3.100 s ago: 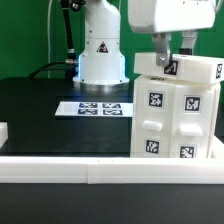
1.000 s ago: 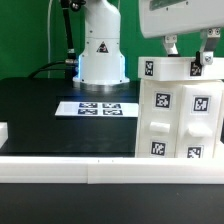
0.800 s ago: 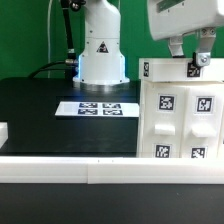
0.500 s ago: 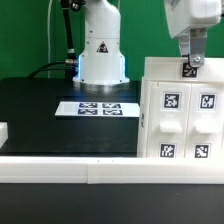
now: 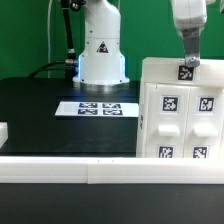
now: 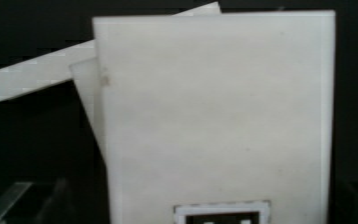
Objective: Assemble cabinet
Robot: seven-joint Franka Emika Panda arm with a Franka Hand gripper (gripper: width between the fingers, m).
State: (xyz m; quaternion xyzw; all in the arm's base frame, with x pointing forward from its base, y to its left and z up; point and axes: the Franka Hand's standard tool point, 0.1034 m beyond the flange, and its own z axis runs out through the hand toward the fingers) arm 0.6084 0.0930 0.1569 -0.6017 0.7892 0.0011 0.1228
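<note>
The end effector point(image 5: 188, 62) stands clamped on the cabinet point(image 5: 182, 112) top edge, likely steadying it upright. The cabinet sits at the counter point(image 5: 40, 110) 3 o'clock side, beside the rail point(image 5: 60, 170).

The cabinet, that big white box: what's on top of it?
The gripper reaches down onto the top edge of the cabinet, by a tag. Whether its jaws clamp anything is hidden; nothing else shows on top.

The cabinet point(image 5: 180, 110) is a large white plastic box standing upright on the counter point(image 5: 60, 110), at the exterior view's right of the marker board point(image 5: 96, 108). Black-and-white square tags mark its front panels and top edge.
</note>
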